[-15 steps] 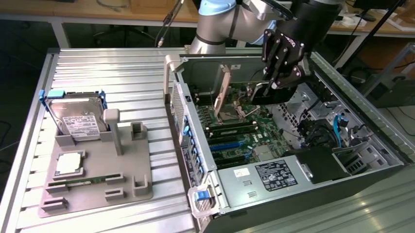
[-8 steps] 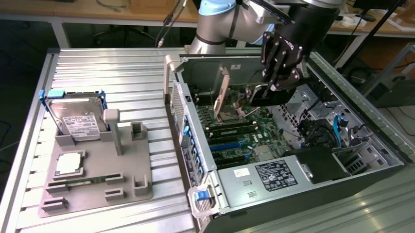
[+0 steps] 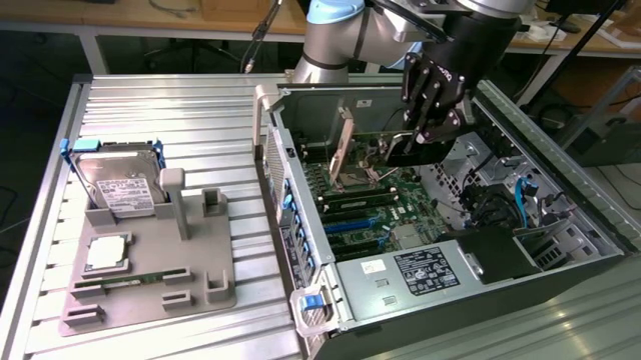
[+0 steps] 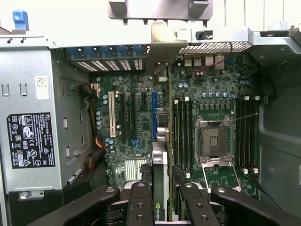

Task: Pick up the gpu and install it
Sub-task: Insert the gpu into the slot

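Computer case (image 3: pixel 561 169) lying open, motherboard (image 4: pixel 127 146) exposed. The gpu (image 4: pixel 160 162), seen edge-on, hangs over the board with its long axis parallel to the blue expansion slot (image 4: pixel 153 113) just beside it. The gripper (image 4: pixel 162 188) is clamped on the card, which is judged not yet seated.

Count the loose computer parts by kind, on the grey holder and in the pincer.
hard drive: 1
square silver chip: 1
memory stick: 1
gpu, gripped in the pincer: 1
Total: 4
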`<move>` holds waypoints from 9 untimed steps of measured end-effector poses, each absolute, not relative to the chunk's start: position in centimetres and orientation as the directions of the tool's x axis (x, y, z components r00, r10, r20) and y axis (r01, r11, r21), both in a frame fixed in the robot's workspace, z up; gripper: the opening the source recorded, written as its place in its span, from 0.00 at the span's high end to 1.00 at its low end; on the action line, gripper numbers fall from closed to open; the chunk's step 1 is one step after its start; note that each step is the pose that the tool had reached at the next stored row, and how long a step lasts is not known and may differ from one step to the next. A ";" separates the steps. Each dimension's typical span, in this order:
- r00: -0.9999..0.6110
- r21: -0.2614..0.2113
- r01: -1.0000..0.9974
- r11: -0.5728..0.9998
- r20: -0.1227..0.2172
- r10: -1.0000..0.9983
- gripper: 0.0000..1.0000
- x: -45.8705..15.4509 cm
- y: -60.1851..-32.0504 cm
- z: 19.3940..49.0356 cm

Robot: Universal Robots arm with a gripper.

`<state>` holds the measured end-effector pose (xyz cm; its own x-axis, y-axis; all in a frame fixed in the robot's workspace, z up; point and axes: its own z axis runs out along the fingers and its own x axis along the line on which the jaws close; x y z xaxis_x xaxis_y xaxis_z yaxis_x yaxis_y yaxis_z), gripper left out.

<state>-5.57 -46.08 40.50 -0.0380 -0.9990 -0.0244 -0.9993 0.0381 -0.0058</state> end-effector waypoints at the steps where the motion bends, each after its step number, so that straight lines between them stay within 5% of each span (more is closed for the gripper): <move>1: -0.038 -0.006 -0.999 0.038 -0.025 -0.999 0.73 -5.6 -46.1 40.4; 9: -0.038 -0.006 -0.999 0.038 -0.024 -0.999 0.73 -5.6 -46.1 40.0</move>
